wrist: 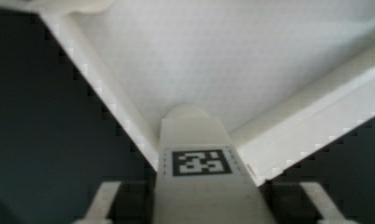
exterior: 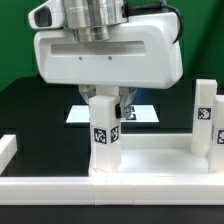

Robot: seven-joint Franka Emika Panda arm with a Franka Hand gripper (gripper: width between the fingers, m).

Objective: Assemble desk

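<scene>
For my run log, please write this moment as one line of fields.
step: desk assembly | gripper: around upright leg, grip not confirmed | desk top: on table | second leg: standing at exterior view's right

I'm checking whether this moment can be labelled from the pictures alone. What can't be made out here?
- Claw: in the exterior view the leg hides part of it; contact with the leg is unclear.
- Desk top: cut off by the exterior view's lower edge.
- Marker board: mostly hidden behind the arm.
- Wrist view: blurred; only the leg's tag reads clearly.
</scene>
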